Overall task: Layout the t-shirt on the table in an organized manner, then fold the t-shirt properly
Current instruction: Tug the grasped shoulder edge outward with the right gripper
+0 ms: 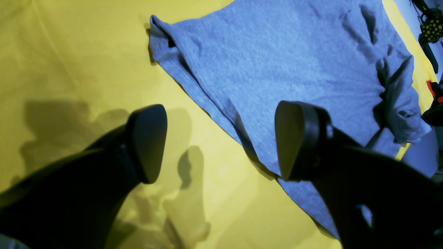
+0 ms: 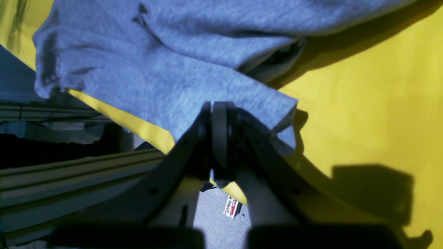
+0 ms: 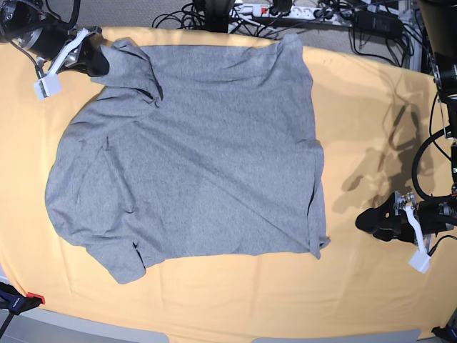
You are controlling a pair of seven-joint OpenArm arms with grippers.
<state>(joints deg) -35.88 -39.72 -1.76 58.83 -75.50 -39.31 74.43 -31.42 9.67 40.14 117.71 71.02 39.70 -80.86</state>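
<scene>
The grey t-shirt (image 3: 193, 157) lies spread on the yellow-orange table (image 3: 371, 114), plain side up, with a few creases. My right gripper (image 3: 96, 61) is at the far left corner, shut above the edge of a sleeve that bunches toward it. In the right wrist view the right gripper (image 2: 218, 114) has its jaws pressed together above the t-shirt (image 2: 166, 90) near the table's edge. My left gripper (image 3: 368, 220) hovers over bare cloth, right of the shirt's near right corner. Its fingers (image 1: 148, 141) stand wide apart, the left gripper (image 1: 221, 141) clear of the edge of the t-shirt (image 1: 277, 62).
Cables and a power strip (image 3: 285, 11) lie beyond the table's far edge. A red clamp (image 3: 32, 298) sits at the near left corner. Below the right gripper a metal frame rail (image 2: 69, 166) and grey floor with a small card (image 2: 231, 206) show past the table edge.
</scene>
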